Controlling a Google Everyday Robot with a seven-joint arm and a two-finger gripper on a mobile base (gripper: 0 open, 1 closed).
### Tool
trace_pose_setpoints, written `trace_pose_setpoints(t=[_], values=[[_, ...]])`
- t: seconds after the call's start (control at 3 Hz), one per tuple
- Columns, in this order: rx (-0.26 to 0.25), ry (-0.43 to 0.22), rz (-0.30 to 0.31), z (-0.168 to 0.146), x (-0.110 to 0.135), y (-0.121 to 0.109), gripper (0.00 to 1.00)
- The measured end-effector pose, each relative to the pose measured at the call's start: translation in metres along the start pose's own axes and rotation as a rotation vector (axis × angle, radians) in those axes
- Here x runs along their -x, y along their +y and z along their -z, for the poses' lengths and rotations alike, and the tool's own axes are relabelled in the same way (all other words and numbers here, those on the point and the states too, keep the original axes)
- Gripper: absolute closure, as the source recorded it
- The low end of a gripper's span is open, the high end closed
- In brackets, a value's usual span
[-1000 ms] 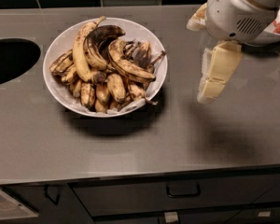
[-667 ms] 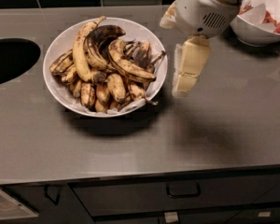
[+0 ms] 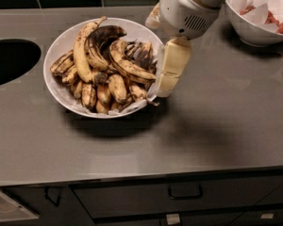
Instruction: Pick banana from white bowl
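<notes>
The white bowl (image 3: 57,42) stands on the grey counter and holds a pile of overripe bananas. The banana (image 3: 128,65) is strongly curved, yellow with brown speckles, and lies on top of the pile at the bowl's right side. A mostly black curved banana (image 3: 104,34) and a longer, straighter yellow banana (image 3: 81,48) lie to its left. My gripper (image 3: 165,83) hangs from the white arm housing (image 3: 186,11), pointing down at the bowl's right rim, just right of the banana. It holds nothing that I can see.
A second white bowl (image 3: 257,31) with paper and reddish contents stands at the back right. A dark round opening (image 3: 9,60) is cut into the counter at the left. Drawers with a handle (image 3: 184,193) run below the front edge.
The arm and gripper have moved left across the counter, from well right of the white bowl to its right rim. The bananas have not moved.
</notes>
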State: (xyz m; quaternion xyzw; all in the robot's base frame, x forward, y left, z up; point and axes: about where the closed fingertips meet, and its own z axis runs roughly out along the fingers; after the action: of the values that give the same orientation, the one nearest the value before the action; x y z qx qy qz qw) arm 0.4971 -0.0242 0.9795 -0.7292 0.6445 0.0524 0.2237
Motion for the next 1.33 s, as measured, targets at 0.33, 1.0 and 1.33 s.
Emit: trace_pose_setpoints(t=[0.33, 1.0, 1.33], values=[[-0.040, -0.009, -0.038, -0.019, 0.005, -0.006, 0.00], [-0.041, -0.011, -0.057, -0.031, 0.009, -0.010, 0.16], [-0.040, -0.012, -0.058, -0.031, 0.009, -0.010, 0.23]])
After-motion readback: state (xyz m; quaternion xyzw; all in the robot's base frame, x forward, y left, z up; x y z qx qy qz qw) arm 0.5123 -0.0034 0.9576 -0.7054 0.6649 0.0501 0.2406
